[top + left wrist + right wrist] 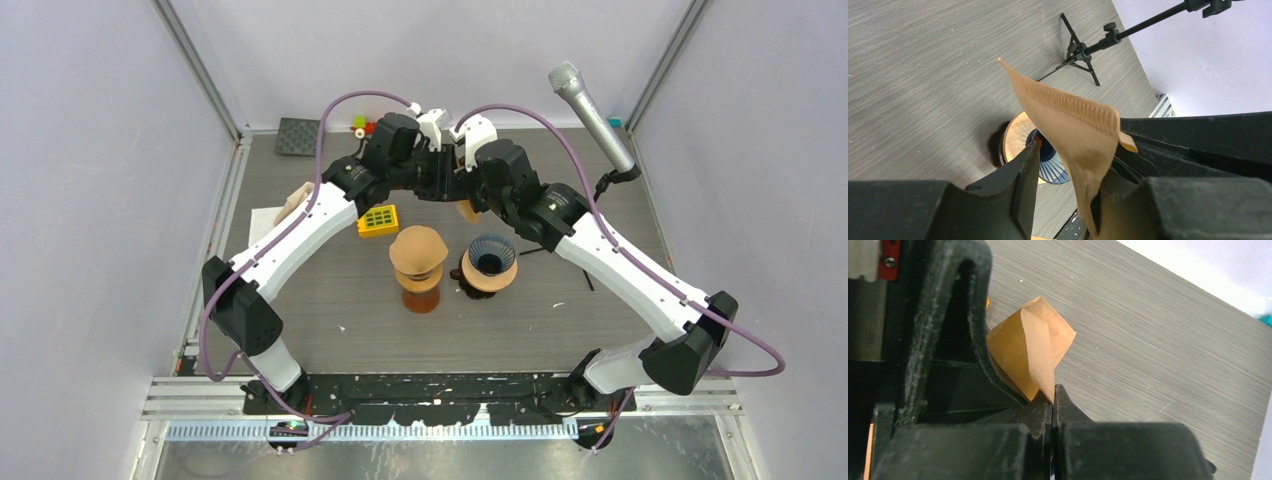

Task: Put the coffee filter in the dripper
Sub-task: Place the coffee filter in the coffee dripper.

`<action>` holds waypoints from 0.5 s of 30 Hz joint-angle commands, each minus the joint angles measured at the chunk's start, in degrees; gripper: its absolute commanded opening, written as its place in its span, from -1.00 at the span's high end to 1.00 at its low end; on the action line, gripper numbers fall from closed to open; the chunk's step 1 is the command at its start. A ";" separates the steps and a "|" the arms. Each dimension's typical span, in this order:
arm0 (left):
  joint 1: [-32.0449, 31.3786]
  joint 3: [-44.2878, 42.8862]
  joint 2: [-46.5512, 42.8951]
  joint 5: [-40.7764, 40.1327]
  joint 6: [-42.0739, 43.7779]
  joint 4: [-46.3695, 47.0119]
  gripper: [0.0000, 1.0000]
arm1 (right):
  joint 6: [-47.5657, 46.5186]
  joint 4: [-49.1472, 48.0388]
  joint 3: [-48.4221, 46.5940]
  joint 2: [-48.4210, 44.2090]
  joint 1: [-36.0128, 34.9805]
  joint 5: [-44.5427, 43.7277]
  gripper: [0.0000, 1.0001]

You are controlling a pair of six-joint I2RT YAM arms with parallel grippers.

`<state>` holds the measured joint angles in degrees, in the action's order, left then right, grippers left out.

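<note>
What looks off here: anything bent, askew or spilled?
The coffee filter is creased and folded over on itself, not opened into a cone. The right gripper pinches it by one edge, in the air and clear of the dripper. Nothing else stands out.

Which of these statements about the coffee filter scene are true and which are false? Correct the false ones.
1. The right gripper is shut on the coffee filter. True.
2. The coffee filter lies in the dripper. False: it is held in the air, and the dripper holds no paper.
3. The left gripper has its jaws apart. True.
4. The microphone lies against the dripper. False: it sits raised on a stand, apart from it.
</note>
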<state>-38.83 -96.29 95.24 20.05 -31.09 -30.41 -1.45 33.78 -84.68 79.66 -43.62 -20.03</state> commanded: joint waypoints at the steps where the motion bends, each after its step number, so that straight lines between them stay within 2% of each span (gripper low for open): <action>1: 0.11 -1.09 -0.59 -2.66 1.43 2.39 0.32 | 4.67 -3.01 -1.24 0.45 0.49 0.12 0.99; 7: 0.16 -1.74 -0.57 -5.58 3.63 1.60 0.39 | 5.14 -3.11 -1.03 0.37 0.61 -0.05 1.00; 9: 0.15 -1.87 -0.38 -6.33 4.11 1.38 0.51 | 5.14 -3.13 -1.17 0.32 0.65 -0.01 0.99; 11: 0.09 -2.04 -0.34 -6.96 4.86 1.21 0.70 | 5.08 -3.04 -1.18 0.32 0.64 0.07 0.99; 15: 0.12 -2.30 -0.40 -8.47 6.18 0.99 0.84 | 4.47 -2.94 -1.27 0.30 0.68 -0.70 0.99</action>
<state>-38.83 -96.29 95.24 14.11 -27.51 -30.41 2.39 33.45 -84.68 80.53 -43.05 -19.86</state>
